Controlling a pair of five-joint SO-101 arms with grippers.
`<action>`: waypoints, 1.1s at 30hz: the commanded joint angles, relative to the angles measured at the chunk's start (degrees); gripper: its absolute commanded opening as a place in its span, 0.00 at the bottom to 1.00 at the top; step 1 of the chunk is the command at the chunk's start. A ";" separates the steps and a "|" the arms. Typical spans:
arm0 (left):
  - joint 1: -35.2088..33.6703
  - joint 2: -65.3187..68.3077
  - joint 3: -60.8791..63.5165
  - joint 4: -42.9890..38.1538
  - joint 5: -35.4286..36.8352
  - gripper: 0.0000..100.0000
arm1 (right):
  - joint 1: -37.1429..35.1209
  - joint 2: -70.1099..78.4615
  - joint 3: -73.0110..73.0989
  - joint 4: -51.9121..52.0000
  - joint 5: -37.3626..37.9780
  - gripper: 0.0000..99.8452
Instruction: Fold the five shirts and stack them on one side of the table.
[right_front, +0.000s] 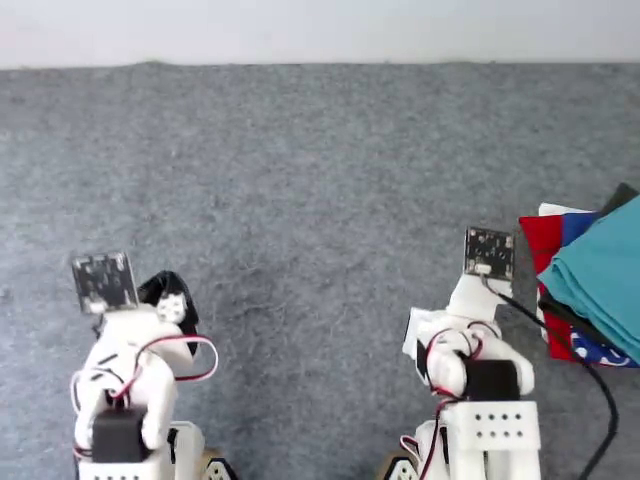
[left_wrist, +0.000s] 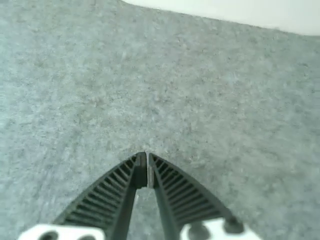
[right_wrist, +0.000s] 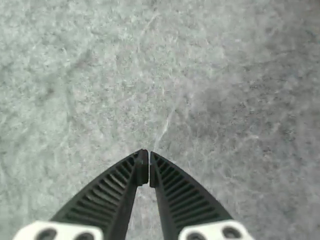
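High view: shirts (right_front: 596, 285) lie heaped at the right edge of the grey tabletop (right_front: 320, 190), a teal shirt (right_front: 605, 265) uppermost over red and blue cloth. Folded stack or waiting heap, cannot tell. Both arms sit tucked at the near edge.
Left wrist view: left tool (left_wrist: 146, 170) has its tips pressed together, holding nothing, above the tabletop; it would have to part before any pinch.
Right wrist view: right tool (right_wrist: 149, 167) is likewise closed and empty; the sound approach is probably to open wide, take one layer of the top shirt by its hem, and pull it onto open tabletop to lie flat.
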 joint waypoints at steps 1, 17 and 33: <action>0.26 -4.84 5.05 -1.49 -0.70 0.01 | -1.98 -4.18 5.01 -1.80 0.09 0.01; 2.90 -4.13 14.55 -2.29 -0.79 0.01 | -7.16 -31.52 23.21 7.52 10.81 0.01; 2.64 -4.13 14.55 8.53 -0.62 0.01 | 16.57 -31.25 23.21 7.60 -2.29 0.01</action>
